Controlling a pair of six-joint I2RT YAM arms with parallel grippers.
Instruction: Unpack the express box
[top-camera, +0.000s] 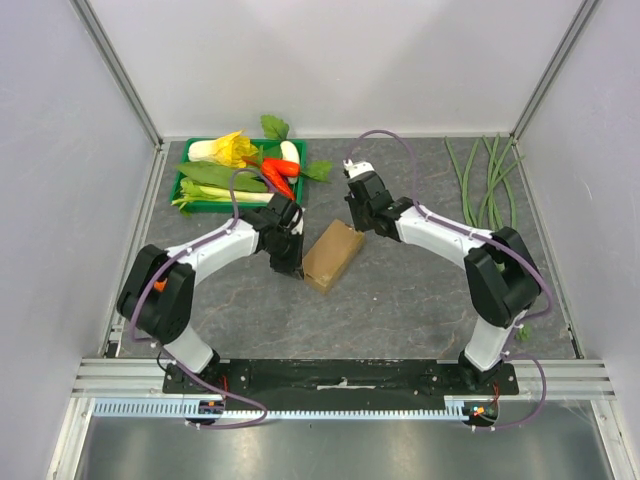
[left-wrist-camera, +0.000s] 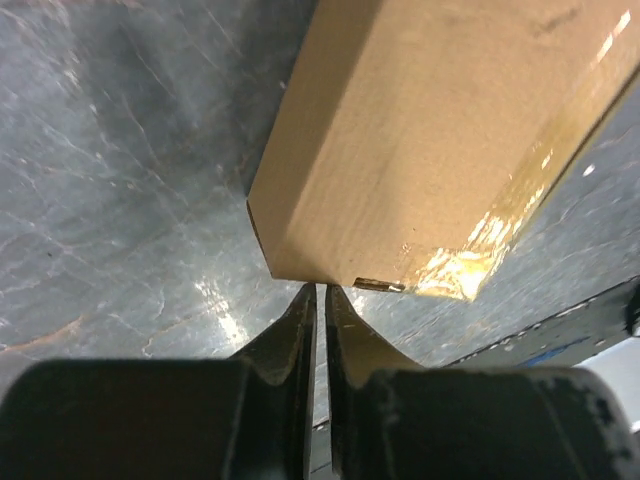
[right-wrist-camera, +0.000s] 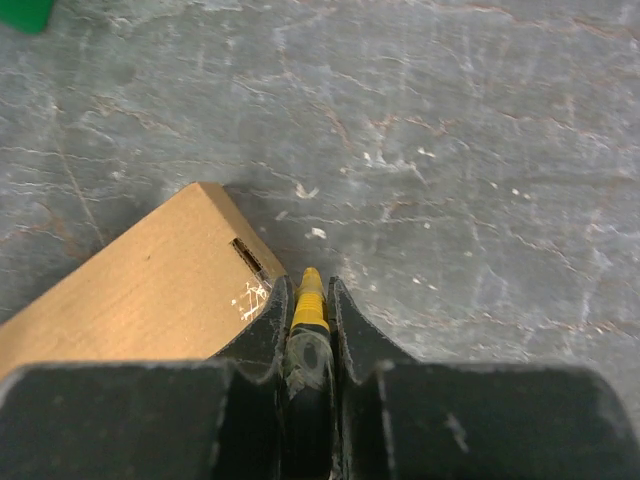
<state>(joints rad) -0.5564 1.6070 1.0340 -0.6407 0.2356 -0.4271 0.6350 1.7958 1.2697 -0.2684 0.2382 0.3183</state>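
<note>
Left arm: reaches in from the near left, elbow bent, forearm angled toward the middle of the worktop (top-camera: 420, 290).
Left hand (left-wrist-camera: 320, 292): pointed down low over the worktop, fingers pressed almost together with only a thin slit between them, gripping nothing; the tips sit just at the near lower corner of the box (left-wrist-camera: 430, 130).
Right arm: folds in from the near right, wrist turned down at the far end of the box.
Right hand (right-wrist-camera: 308, 285): narrow, clamped on a thin yellow-tipped tool (right-wrist-camera: 310, 300) that sticks out between the fingers, its tip just beside the box's corner; whether it touches the cardboard I cannot tell.
Box position: flat on the worktop at the centre, lying diagonally between the two hands, flaps down.
Box edges: glossy clear tape (left-wrist-camera: 500, 220) runs along one long edge and wraps the corner; a small slot (right-wrist-camera: 247, 256) shows in the top face near the right hand.
Far left: a green tray (top-camera: 190, 205) of vegetables sits just behind the left hand, near the box's far end.
Far right: long green beans (top-camera: 485, 185) lie well apart from the box.
Open room: bare worktop shows in front of the box and to its right, between it and the right arm's base.
</note>
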